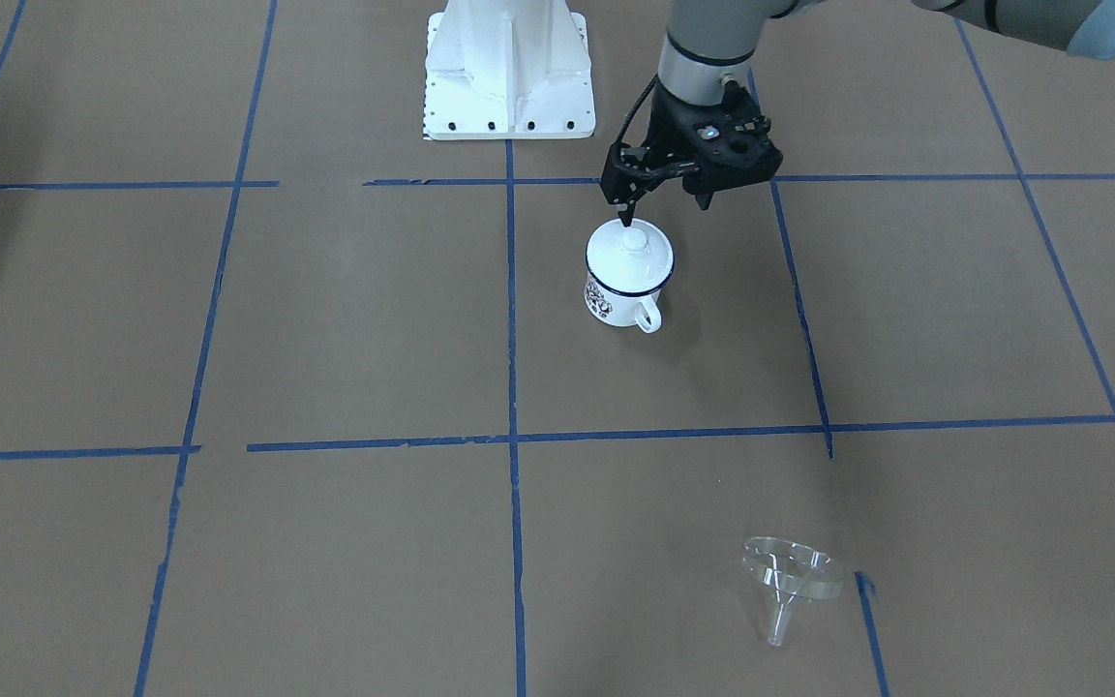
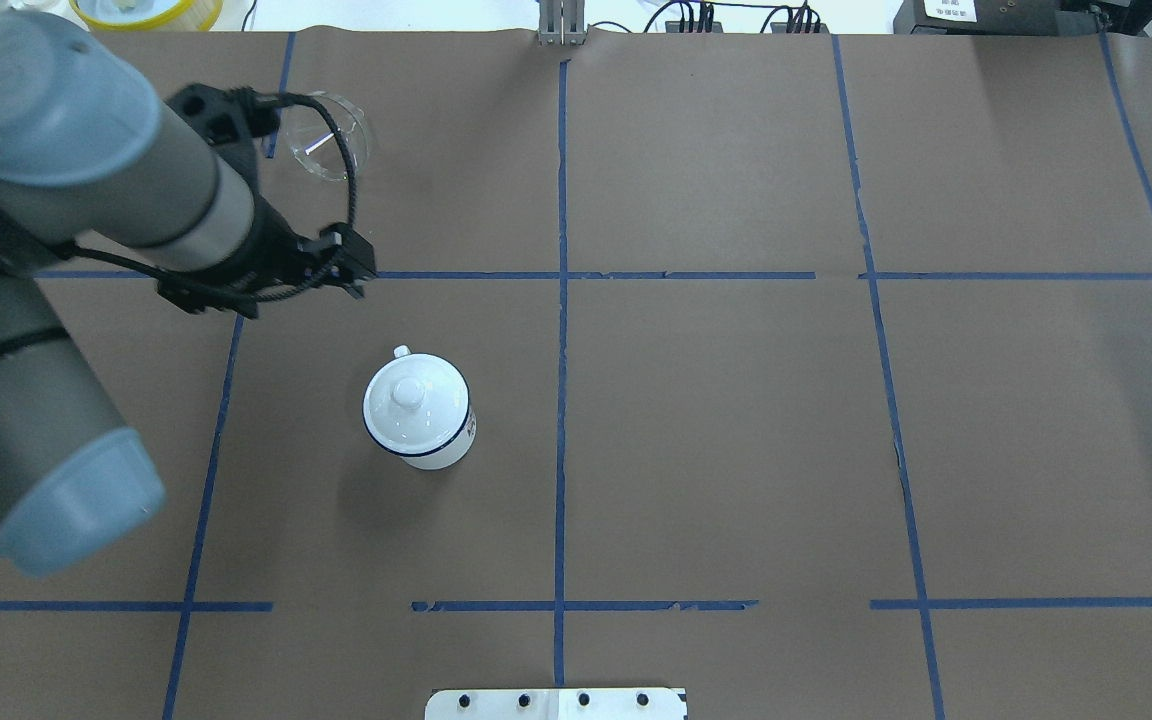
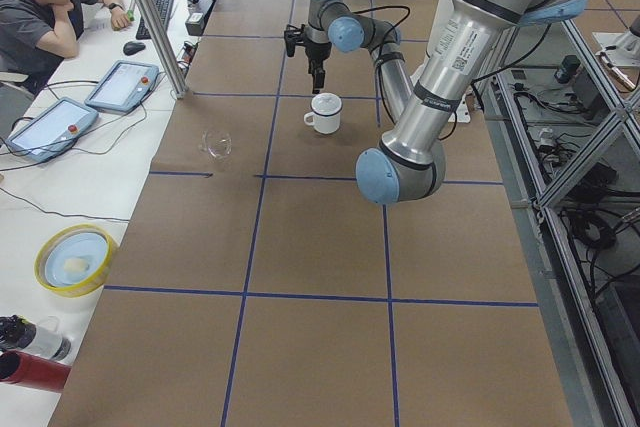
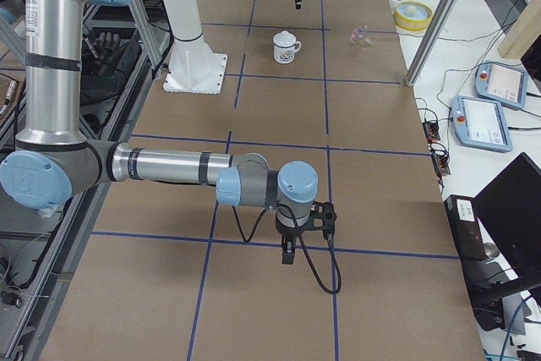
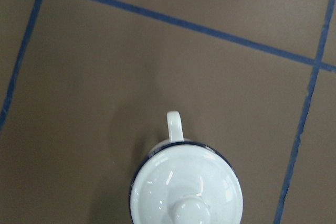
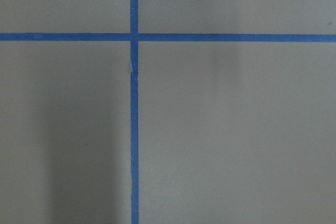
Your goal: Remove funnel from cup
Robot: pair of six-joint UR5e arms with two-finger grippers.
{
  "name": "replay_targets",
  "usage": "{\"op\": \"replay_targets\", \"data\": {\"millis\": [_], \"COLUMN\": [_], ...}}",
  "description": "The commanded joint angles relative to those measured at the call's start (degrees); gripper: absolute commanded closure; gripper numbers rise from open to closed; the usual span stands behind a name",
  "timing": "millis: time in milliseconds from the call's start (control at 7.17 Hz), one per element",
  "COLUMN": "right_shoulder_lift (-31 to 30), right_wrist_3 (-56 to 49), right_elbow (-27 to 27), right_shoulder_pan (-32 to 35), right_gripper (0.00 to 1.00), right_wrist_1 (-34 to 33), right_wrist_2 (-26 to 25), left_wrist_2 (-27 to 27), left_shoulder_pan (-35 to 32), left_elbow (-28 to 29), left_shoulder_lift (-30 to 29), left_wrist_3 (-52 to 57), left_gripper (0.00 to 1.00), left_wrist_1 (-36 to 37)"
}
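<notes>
The cup (image 1: 618,298) is a white mug with a dark blue rim. It stands upright on the brown table with a white knobbed lid (image 1: 631,254) on it. It also shows in the overhead view (image 2: 441,448) and the left wrist view (image 5: 175,124). The clear funnel (image 1: 794,573) lies on its side on the table, far from the cup on the operators' side (image 2: 328,135). My left gripper (image 1: 627,215) hangs empty well above the lid's knob, its fingers spread wide apart. My right gripper (image 4: 287,258) shows only in the exterior right view, empty, but I cannot tell whether it is open or closed.
The white robot base (image 1: 509,77) stands behind the cup. A yellow bowl (image 3: 75,259) and tablets (image 3: 122,85) lie off the table's operator side, where a person (image 3: 45,7) sits. Blue tape lines (image 1: 511,319) cross the brown paper.
</notes>
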Motion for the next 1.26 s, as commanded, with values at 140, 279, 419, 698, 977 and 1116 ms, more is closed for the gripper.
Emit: {"op": "replay_targets", "data": {"millis": [140, 279, 419, 698, 977, 1116], "right_shoulder_lift": [0.00, 0.00, 0.00, 0.00, 0.00, 0.00], "right_wrist_3": [0.00, 0.00, 0.00, 0.00, 0.00, 0.00], "right_elbow": [0.06, -0.03, 0.06, -0.03, 0.06, -0.03], "right_shoulder_pan": [0.00, 0.00, 0.00, 0.00, 0.00, 0.00], "right_gripper": [0.00, 0.00, 0.00, 0.00, 0.00, 0.00], "right_wrist_1": [0.00, 0.00, 0.00, 0.00, 0.00, 0.00], "right_wrist_2": [0.00, 0.00, 0.00, 0.00, 0.00, 0.00], "left_wrist_2": [-18.69, -18.90, -18.99, -18.90, -20.99, -22.40], "left_shoulder_pan": [-29.06, -36.37, -41.75, -46.18, -46.29, -46.29], "left_elbow": [2.19, 10.04, 18.91, 28.02, 29.71, 28.59], "left_shoulder_lift": [17.24, 20.61, 22.56, 24.67, 26.01, 29.58], "left_wrist_3": [44.35, 61.63, 72.33, 72.96, 71.05, 70.51], "left_gripper": [0.00, 0.00, 0.00, 0.00, 0.00, 0.00], "left_wrist_1": [-0.35, -0.61, -0.70, -1.66, -7.44, -11.82]}}
